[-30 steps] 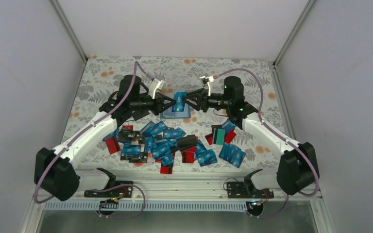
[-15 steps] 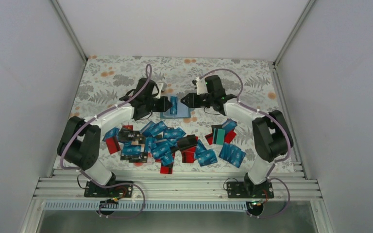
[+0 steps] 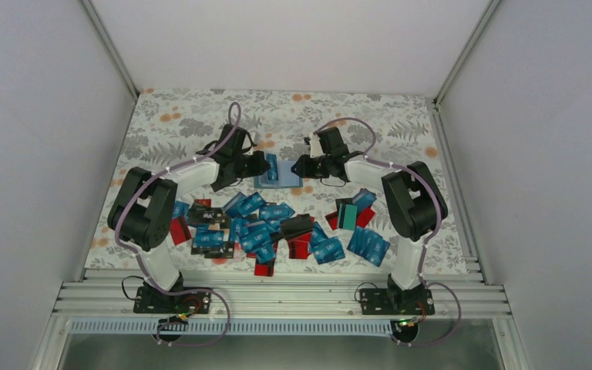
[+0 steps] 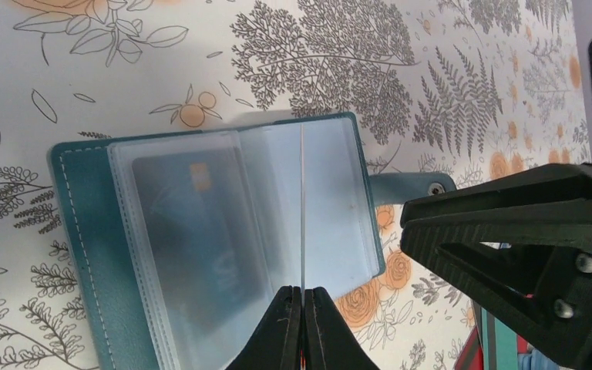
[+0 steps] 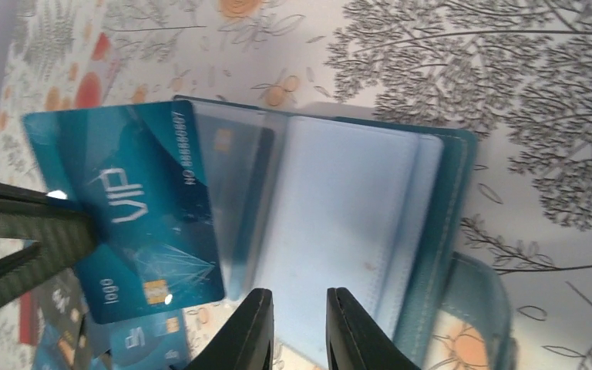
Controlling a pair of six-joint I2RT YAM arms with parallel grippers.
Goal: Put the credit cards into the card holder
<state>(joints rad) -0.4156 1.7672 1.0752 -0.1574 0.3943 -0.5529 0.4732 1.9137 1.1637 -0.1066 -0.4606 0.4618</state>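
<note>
From my top view, the card holder (image 3: 288, 185) lies open at the middle of the worktop (image 3: 177, 123). The heap of cards (image 3: 262, 231) is spread just below it in the frame. My left claw (image 3: 264, 166) sits at its left and my right claw (image 3: 297, 166) at its right. One card (image 3: 272, 164) stands on edge over the holder, pinched in the left claw. In the left wrist view, a second card (image 4: 193, 231) sits inside the holder's left half.

Worktop (image 3: 401, 116): covered edge to edge by a pale cloth (image 5: 509, 62) printed with grey ferns, branching sprigs and small orange blossoms (image 4: 193, 116). Plain white walls (image 3: 293, 38) rise from its far, left and right edges. Aluminium posts (image 3: 108, 46) stand at its two far corners. Ribbed aluminium rails (image 3: 293, 297) run along its near edge, with a grey metal tray (image 3: 293, 351) just below them.
</note>
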